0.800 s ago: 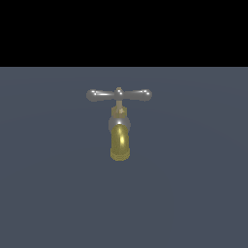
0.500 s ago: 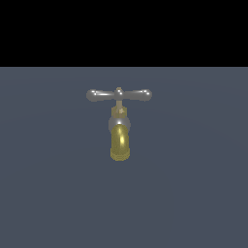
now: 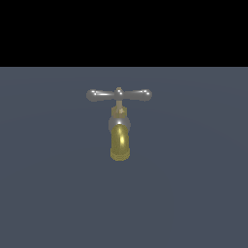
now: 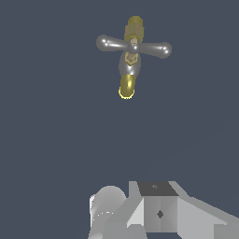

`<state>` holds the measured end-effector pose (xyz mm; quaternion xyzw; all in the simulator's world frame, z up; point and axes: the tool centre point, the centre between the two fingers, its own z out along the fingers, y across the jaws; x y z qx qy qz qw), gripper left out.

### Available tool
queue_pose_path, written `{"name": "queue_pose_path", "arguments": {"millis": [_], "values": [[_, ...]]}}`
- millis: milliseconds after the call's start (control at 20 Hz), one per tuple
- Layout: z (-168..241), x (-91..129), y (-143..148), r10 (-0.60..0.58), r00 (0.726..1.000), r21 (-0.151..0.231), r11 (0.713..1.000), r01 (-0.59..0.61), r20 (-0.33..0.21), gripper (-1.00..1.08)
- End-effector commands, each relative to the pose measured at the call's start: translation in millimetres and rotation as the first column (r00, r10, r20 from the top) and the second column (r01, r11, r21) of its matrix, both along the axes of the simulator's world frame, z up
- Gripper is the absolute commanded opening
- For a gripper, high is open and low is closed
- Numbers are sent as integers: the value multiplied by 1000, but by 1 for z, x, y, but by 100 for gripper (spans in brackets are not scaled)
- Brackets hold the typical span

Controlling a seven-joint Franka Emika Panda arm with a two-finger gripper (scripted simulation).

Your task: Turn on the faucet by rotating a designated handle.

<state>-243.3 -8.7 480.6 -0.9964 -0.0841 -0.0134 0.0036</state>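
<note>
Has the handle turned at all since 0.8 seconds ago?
No. In the exterior view the handle lies level across the brass stem, its ends as far either side of the spout as before.

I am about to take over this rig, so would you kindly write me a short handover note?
Claw: only part of the arm's grey body shows in the wrist view; open or shut cannot be told.
Faucet: stands alone on the grey surface, nothing touching it.
Handle: lies crosswise over the spout, well clear of the arm.
Done: no contact yet.
Left: approach, engage one handle end, rotate.
</note>
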Motion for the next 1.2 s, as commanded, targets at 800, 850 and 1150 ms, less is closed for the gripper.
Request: {"name": "queue_pose_path", "arguments": {"millis": [800,850,1150], "values": [[-81,45,-51,390,921,-8,921,-390,-7,-100],[-86,48,-53,411,912,-9,912,-411,-8,-100],[-114,69,-66,533,846,-11,846,-533,-11,-100]]}}
